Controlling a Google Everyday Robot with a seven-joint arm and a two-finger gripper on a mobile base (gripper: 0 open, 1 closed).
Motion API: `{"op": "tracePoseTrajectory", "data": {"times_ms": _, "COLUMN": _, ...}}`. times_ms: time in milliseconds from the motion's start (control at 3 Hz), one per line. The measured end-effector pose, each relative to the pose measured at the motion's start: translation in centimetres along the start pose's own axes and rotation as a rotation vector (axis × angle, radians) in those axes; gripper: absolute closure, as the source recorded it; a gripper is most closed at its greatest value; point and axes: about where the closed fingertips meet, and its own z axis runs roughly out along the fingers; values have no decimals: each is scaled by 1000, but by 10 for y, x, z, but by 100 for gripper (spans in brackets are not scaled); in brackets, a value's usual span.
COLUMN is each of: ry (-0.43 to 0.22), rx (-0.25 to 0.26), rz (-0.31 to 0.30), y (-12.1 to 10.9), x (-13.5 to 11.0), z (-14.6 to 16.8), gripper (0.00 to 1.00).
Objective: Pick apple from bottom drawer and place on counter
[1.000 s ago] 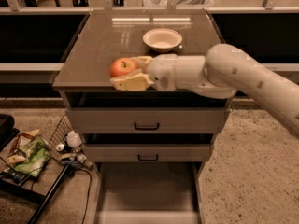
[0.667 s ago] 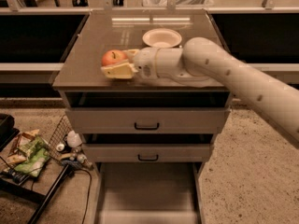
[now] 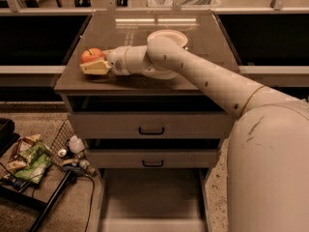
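Seen from my remote station: below the counter (image 3: 120, 33) and nearest the camera, the bottom drawer (image 3: 152, 197) stands pulled out, its flat grey floor bare. Down on the floor to the left of the counter lie a wire basket (image 3: 60, 139) and some snack packets (image 3: 29, 161). The two upper drawers (image 3: 152, 125) under the counter's edge are closed, black handles facing me. The robot's pale arm (image 3: 207, 81) sweeps in from the lower right and reaches across the counter's front. At the counter's front-left corner the gripper (image 3: 91, 63) is closed around the apple (image 3: 91, 55): one yellowish finger (image 3: 95, 67) lies along the fruit's near side and the other is hidden behind it. The apple sits low over the counter; I cannot tell whether it touches the surface. Farther back on the counter, partly behind the arm, rests a white bowl (image 3: 166, 34).
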Motion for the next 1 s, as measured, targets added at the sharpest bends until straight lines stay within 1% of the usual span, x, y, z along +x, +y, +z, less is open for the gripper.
{"op": "tracePoseTrajectory", "data": {"times_ms": 333, "ry": 0, "rx": 0, "rz": 0, "y": 0, "x": -3, "z": -1, "gripper": 82}}
{"op": "tracePoseTrajectory", "data": {"times_ms": 1000, "ry": 0, "rx": 0, "rz": 0, "y": 0, "x": -3, "z": -1, "gripper": 36}}
